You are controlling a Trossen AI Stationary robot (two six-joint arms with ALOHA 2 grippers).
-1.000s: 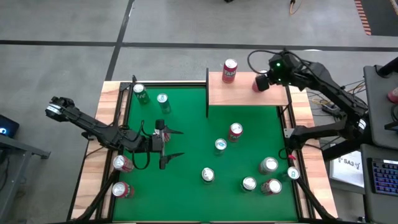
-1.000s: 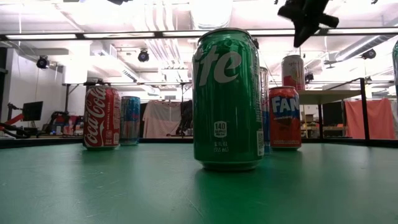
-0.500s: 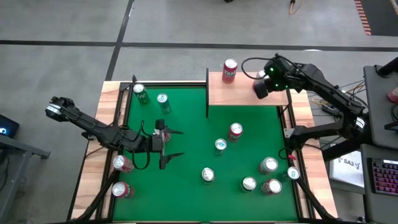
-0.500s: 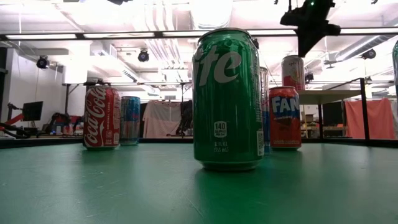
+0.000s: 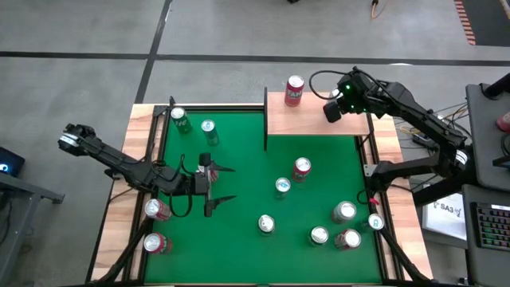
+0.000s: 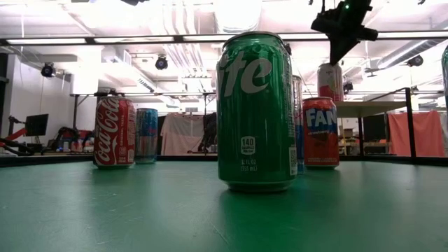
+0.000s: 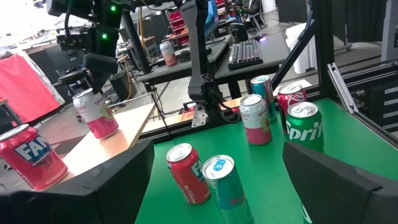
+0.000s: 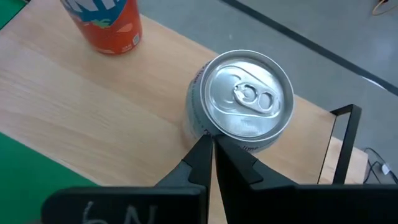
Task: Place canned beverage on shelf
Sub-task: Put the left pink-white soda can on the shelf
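The right pincer [image 8: 211,163] hangs above the shelf [image 5: 311,119], fingers pressed together and empty, just over a pale can [image 8: 242,102] standing upright there beside an orange can [image 5: 294,90]. The left pincer [image 5: 217,182] waits wide open and empty over the green surface [image 5: 239,247]. Judged rigid, smooth-sided, possibly dentable and slippery; best gripped across the mid-body.

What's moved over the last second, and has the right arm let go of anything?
The right gripper, shut and empty, sank slightly over the shelf, above the pink can standing there beside the Fanta can. Nothing was grabbed or released. The left gripper stayed open over the felt; all cans kept their places.
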